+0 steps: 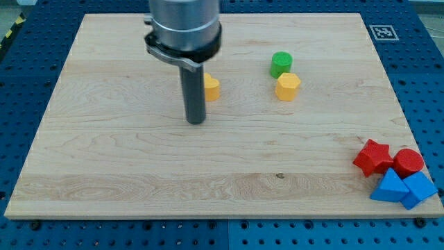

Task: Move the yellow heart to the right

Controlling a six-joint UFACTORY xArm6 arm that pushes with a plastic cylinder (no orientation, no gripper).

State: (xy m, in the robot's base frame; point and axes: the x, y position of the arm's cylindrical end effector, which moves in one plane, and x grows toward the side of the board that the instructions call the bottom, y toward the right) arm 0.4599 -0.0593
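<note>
The yellow heart (211,88) lies on the wooden board (125,167), left of the board's middle and towards the view's top. Its left part is hidden behind my rod. My tip (196,122) rests on the board just below and left of the heart, very close to it; I cannot tell if they touch. A yellow hexagon block (287,87) lies further to the view's right, with a green cylinder (281,64) just above it.
At the board's lower right corner sit a red star (372,157), a red cylinder (408,162) and two blue blocks (390,187) (419,189). A fiducial marker (381,31) is at the upper right corner.
</note>
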